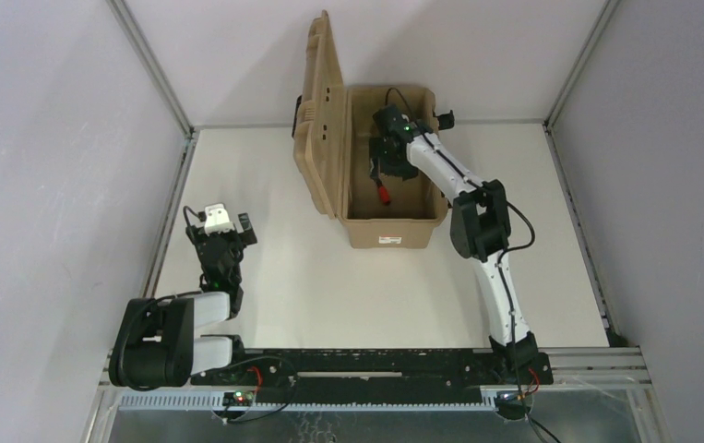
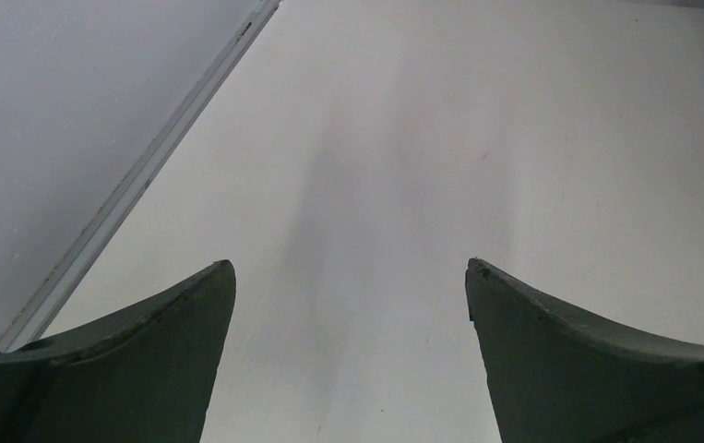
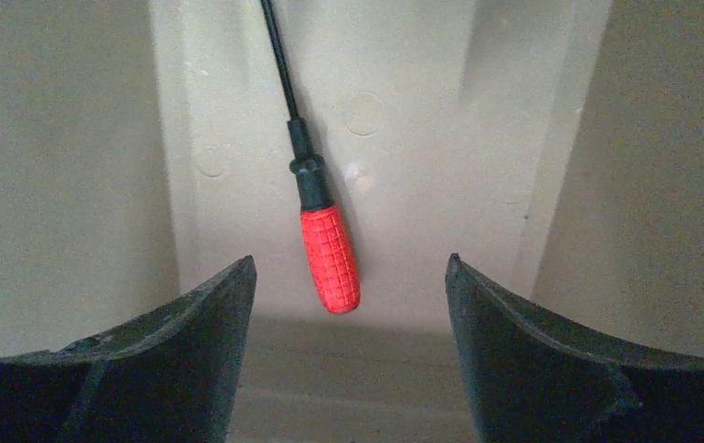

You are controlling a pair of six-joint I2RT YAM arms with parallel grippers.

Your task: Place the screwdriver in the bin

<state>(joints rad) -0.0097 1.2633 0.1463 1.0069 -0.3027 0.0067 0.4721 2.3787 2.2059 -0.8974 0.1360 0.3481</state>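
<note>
The tan bin stands open at the back middle of the table, its lid raised on the left. The screwdriver, red handle and dark slim shaft, lies on the bin's floor; its red handle shows in the top view. My right gripper is open inside the bin, just above the handle and apart from it; it shows in the top view. My left gripper is open and empty over bare table; it shows at the left in the top view.
The bin's walls stand close on both sides of my right gripper. A metal rail runs along the table's left edge beside my left gripper. Grey walls enclose the table on three sides.
</note>
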